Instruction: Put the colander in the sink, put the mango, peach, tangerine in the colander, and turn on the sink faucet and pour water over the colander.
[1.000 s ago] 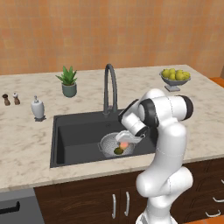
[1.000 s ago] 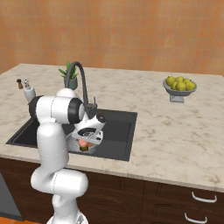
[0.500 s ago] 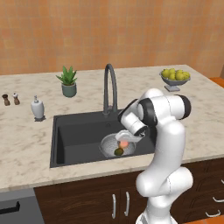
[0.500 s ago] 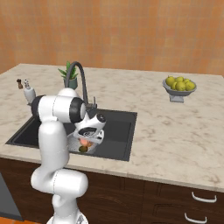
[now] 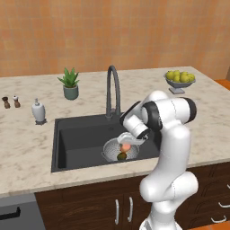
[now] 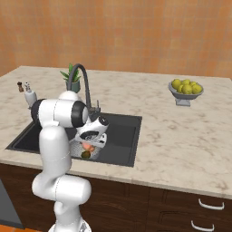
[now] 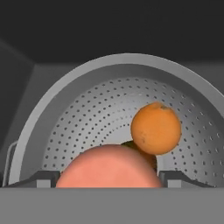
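Observation:
The silver perforated colander [image 5: 108, 152] [image 7: 87, 113] sits in the black sink [image 5: 76, 134] [image 6: 122, 131] near the middle of its front side. My gripper [image 5: 128, 141] [image 6: 90, 144] [image 7: 109, 177] hangs just over the bowl. The pinkish peach [image 5: 126, 147] [image 6: 89, 147] [image 7: 107, 168] sits between its fingertips, and both tips touch it. Inside the colander lies the bright orange tangerine [image 7: 155, 128]. The dark green mango [image 5: 121, 156] [image 6: 85, 155] [image 7: 151, 159] lies there too, mostly hidden behind the peach in the hand view. The dark gooseneck faucet [image 5: 112, 85] [image 6: 84, 81] stands behind the basin, and no water shows.
A pedestal bowl of yellow-green fruit [image 5: 179, 78] [image 6: 185, 88] stands at the back right of the counter. A potted plant [image 5: 69, 83], a soap dispenser [image 5: 38, 111] and two small shakers [image 5: 11, 102] stand left of the faucet. The left half of the basin holds nothing.
The hand with the peach has risen slightly. Everything else stands as before.

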